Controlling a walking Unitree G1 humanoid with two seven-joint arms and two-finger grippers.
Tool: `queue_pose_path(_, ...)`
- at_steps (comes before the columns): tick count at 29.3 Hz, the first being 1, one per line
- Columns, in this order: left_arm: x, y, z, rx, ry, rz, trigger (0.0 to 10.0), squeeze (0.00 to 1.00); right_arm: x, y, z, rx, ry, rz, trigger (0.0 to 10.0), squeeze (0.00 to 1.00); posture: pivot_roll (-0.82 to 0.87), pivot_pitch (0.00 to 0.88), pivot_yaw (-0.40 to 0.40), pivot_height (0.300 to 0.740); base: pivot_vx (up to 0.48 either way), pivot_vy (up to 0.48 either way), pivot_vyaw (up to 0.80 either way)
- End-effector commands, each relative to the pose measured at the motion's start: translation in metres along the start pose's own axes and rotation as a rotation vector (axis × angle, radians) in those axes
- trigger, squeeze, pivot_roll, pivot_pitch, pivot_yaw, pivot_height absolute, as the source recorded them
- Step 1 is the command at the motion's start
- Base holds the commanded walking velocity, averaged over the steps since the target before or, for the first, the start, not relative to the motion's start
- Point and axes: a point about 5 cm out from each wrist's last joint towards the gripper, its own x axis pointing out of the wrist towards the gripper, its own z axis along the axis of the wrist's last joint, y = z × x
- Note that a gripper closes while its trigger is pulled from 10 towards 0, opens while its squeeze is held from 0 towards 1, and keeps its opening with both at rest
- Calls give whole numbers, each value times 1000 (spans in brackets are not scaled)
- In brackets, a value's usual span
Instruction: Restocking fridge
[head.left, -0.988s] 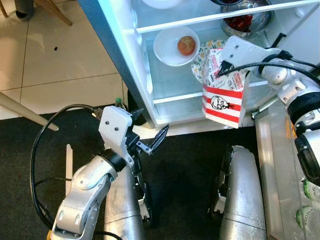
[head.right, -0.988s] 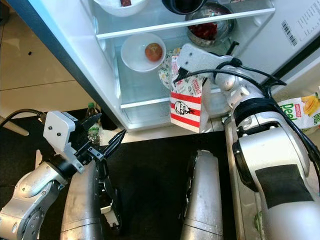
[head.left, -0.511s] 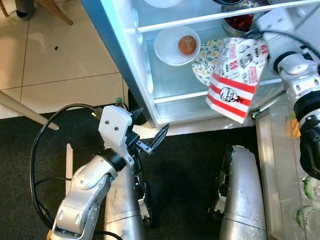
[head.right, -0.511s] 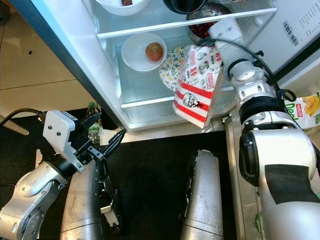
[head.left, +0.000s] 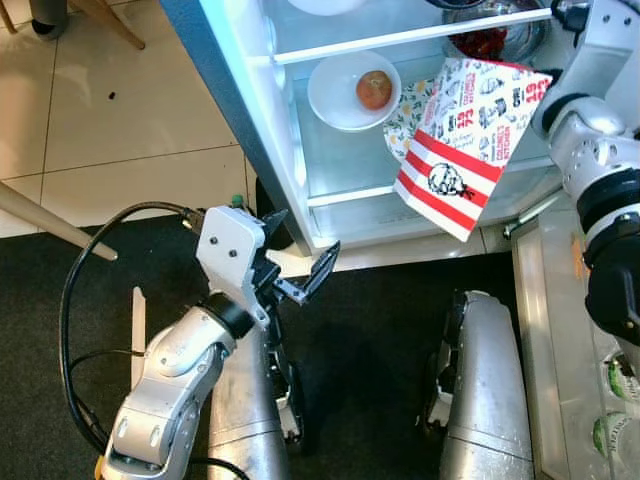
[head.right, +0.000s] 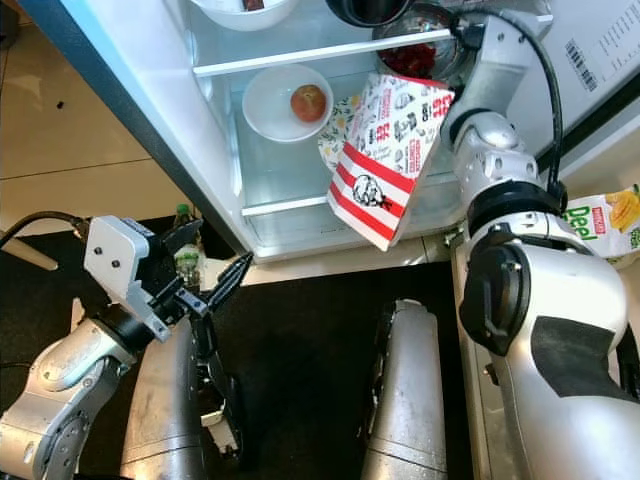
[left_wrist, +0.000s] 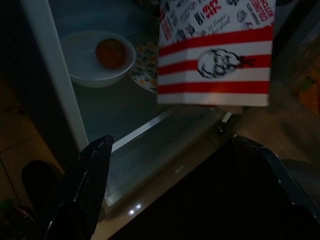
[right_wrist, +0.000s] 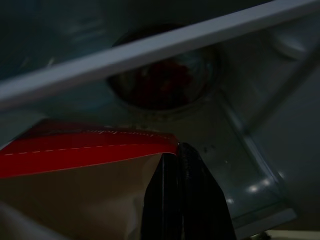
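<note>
The right tool (right_wrist: 182, 195) is pinched together on the top edge of a red-and-white striped paper bag (head.left: 462, 140), with one black finger (right_wrist: 192, 200) lying over the bag's folded rim. The bag hangs tilted in front of the open fridge (head.left: 290, 120), its printed top toward the upper shelf edge and its striped bottom corner low over the front edge of the lower glass shelf (head.left: 345, 195). It does not appear to rest on the shelf; whether its lower corner touches the shelf's front rail cannot be told.

On that lower shelf, toward the left wall, sits a white bowl (head.left: 352, 90) with a round orange-brown fruit (head.left: 373, 90) in it. Just beside the bowl lies a patterned plate (head.left: 406, 112), partly covered by the bag. On the same shelf, beneath the upper shelf and its white rail (head.left: 400, 38), stands a glass bowl (head.right: 425, 55) holding something red.

The left tool (head.left: 300, 268) hovers low before the fridge's bottom front corner, over the dark mat (head.left: 370, 330), its two fingers spread well apart and holding nothing. A small green-capped bottle (head.right: 185, 255) stands on the floor near it. To the right, the door rack (head.right: 600, 225) carries a juice carton.
</note>
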Motion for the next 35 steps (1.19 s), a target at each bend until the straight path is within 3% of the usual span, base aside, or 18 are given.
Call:
queue_pose_path(1, -3, -6, -3, -26, 13, -15, 10000, 0, 0, -1, -1, 51, 4, -18, 0, 0, 130, 552, 59, 500, 0, 0, 0)
queue_pose_path(10, -2, -7, -3, -29, 9, -17, 10000, 0, -2, -14, 8, 315, -53, -150, 0, 0, 135, 545, 55, 500, 0, 0, 0)
queue_pose_path(17, -2, -8, -2, -29, 6, -17, 10000, 0, -2, -22, 4, 371, -45, -221, 0, 0, 138, 549, 53, 500, 0, 0, 0)
queue_pose_path(21, -1, -9, -1, -32, 3, -17, 10000, 0, -2, -28, -13, 400, 4, -300, 0, 0, 142, 553, 51, 500, 0, 0, 0)
queue_pose_path(27, 0, -10, -1, -31, 1, -18, 10000, 0, -2, -27, -27, 399, 47, -324, 0, 0, 145, 554, 50, 500, 0, 0, 0)
queue_pose_path(28, -1, -10, 0, -30, 1, -18, 10000, 0, -2, -25, -33, 374, 66, -324, 1020, 0, 146, 555, 50, 500, 0, 0, 0)
queue_pose_path(29, -1, -10, 0, -30, 0, -17, 10000, 0, -2, -24, -36, 361, 77, -318, 3608, 0, 146, 555, 50, 500, 0, 0, 0)
queue_pose_path(30, -1, -10, 0, -30, 0, -17, 10000, 0, -2, -24, -36, 361, 77, -318, 3608, 0, 146, 555, 50, 500, 0, 0, 0)
queue_pose_path(31, -1, -10, 0, -30, 0, -17, 10000, 0, -1, -22, -38, 337, 85, -308, 10000, 0, 146, 555, 50, 500, 0, 0, 0)
queue_pose_path(33, -1, -10, 1, -30, -1, -16, 10000, 0, -1, -18, -42, 304, 100, -290, 10000, 0, 145, 555, 49, 500, 0, 0, 0)
queue_pose_path(34, -1, -10, 1, -30, -2, -16, 10000, 0, -1, -17, -42, 287, 100, -289, 10000, 388, 145, 555, 49, 500, 0, 0, 0)
queue_pose_path(35, -1, -10, 1, -30, -2, -16, 10000, 0, -1, -17, -42, 287, 100, -289, 10000, 388, 145, 555, 49, 500, 0, 0, 0)
